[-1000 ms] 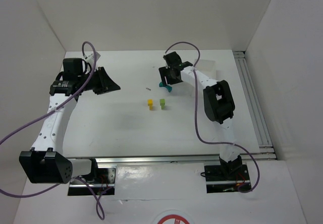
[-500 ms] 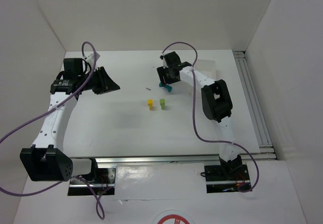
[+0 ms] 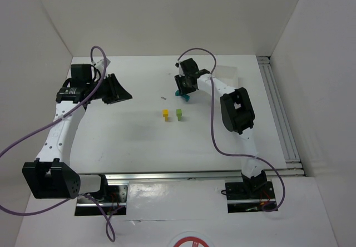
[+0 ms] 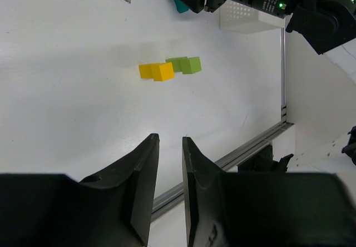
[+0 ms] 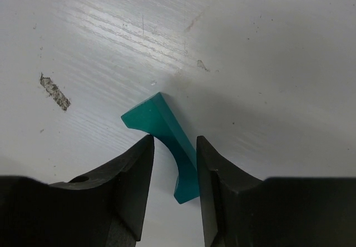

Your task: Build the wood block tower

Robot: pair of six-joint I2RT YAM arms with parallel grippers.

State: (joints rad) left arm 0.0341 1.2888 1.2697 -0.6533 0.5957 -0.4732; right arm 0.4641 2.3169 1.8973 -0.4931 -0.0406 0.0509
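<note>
The teal arch [image 5: 149, 119] lies on the white table between my right gripper's [image 5: 174, 141] fingers, which are still closing on it. In the top view the arch [image 3: 181, 94] peeks out under the right gripper [image 3: 184, 87] at the back middle. The yellow block [image 3: 165, 113] and the lime-green block [image 3: 179, 113] stand side by side a little apart, nearer than the arch. They also show in the left wrist view, yellow [image 4: 157, 70] and green [image 4: 186, 64]. My left gripper [image 3: 125, 95] hangs at the back left, empty, its jaws nearly together [image 4: 169, 141].
A white perforated tray [image 3: 225, 70] sits at the back right behind the right arm, also in the left wrist view [image 4: 245, 19]. A small dark scuff [image 3: 163, 98] marks the table left of the arch. Metal rails [image 3: 278, 108] run along the right edge.
My right gripper has shifted slightly left and back around the teal arch. The left arm and both posts have not moved.
</note>
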